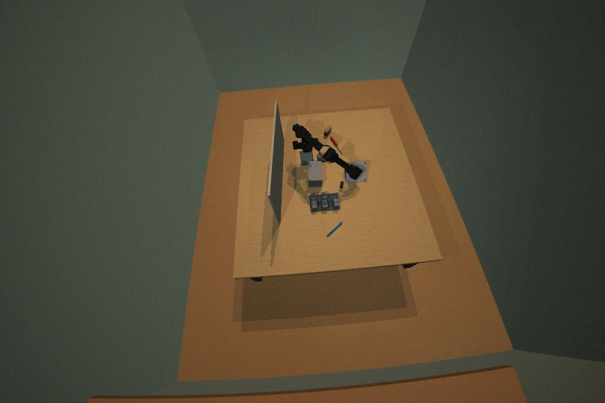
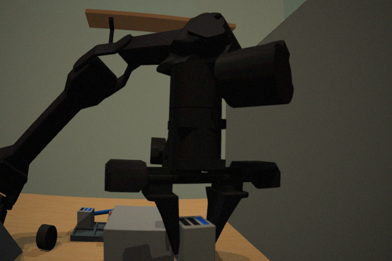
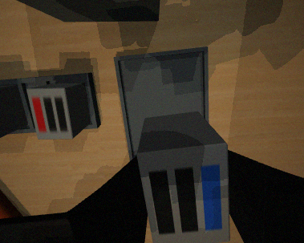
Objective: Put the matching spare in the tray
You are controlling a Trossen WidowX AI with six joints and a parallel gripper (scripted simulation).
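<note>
The gripper (image 2: 195,236) has its jaws closed partway on the spare (image 3: 184,184), a small grey block whose top face carries two black bars and one blue bar. The block sits square between the fingers (image 2: 168,218) and, in the wrist view, hangs above the near end of the tray (image 3: 164,83), a shallow grey rectangle with a raised rim lying flat on the table (image 1: 383,222).

Left of the tray in the wrist view lies another spare (image 3: 51,112), marked red then two black bars, resting in a dark holder. In the exterior view the grey unit (image 2: 135,231) stands just beside the held block on its left, and the tall panel (image 2: 326,127) rises close on the right. Farther off are a rack (image 1: 324,202) of remaining spares, a blue pen (image 1: 334,228) and a screwdriver (image 1: 335,144).

Assessment of the step in hand: placement into the tray. The block appears to overlap only the tray's near edge, so the arm would do well to carry it further over the tray's middle before descending. Descend vertically, keeping the block level, until its base meets the tray floor. Release only then, and open fully, so the block does not tip against the rim. Clearance from the unit is narrow; lateral drift toward it should be avoided.
</note>
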